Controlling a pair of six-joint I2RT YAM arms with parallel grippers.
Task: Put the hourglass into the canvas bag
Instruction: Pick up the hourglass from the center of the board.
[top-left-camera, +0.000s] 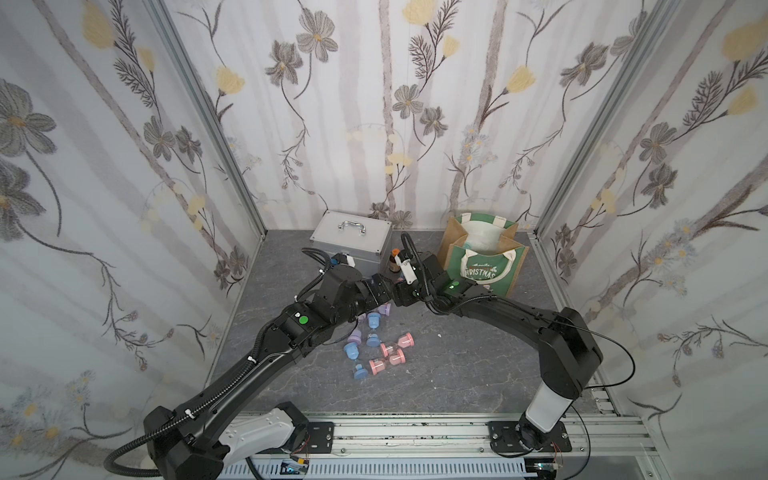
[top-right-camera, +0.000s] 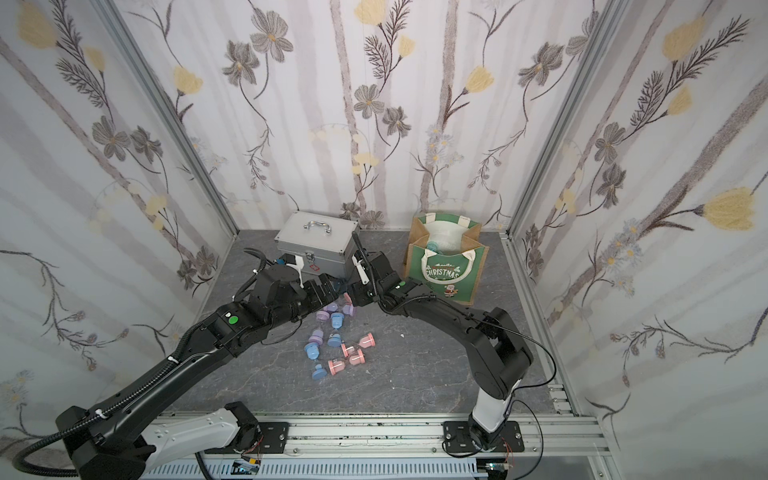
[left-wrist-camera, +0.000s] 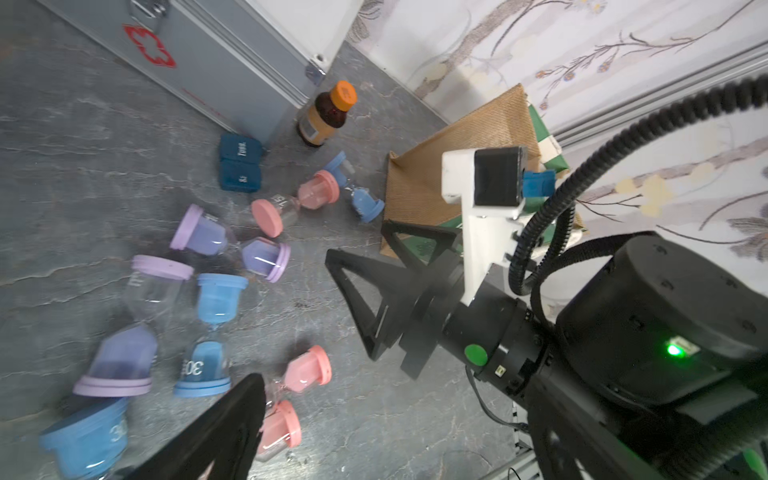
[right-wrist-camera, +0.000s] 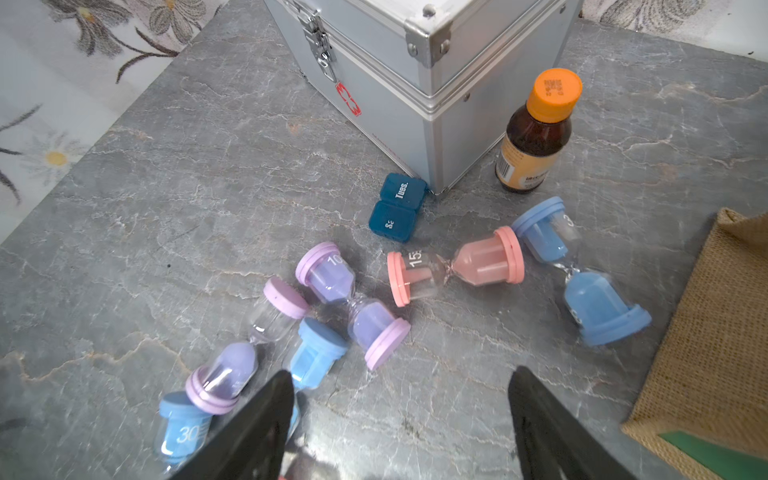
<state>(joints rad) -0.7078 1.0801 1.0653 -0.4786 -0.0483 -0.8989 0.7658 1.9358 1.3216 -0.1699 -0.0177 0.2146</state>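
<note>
Hourglass (right-wrist-camera: 455, 266) lying loose, beyond right hand (right-wrist-camera: 401, 374)

canvas bag (right-wrist-camera: 715, 332): coarse woven jute, rough, matt
case (right-wrist-camera: 457, 62): silver metal, satin panels, shinier corner caps
pink hourglass (right-wrist-camera: 482, 262): clear glossy bulbs, matt plastic caps
bottle (right-wrist-camera: 536, 137): glossy brown, matt orange cap
bench top (right-wrist-camera: 208, 187): grey veined stone look, smooth

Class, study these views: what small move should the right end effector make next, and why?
Probably lower the right end effector toward the lilac-capped glass hourglass marked 10 lying just ahead. Its jaws stand open and empty, and that hourglass lies outside the tan jute Christmas bag.
</note>
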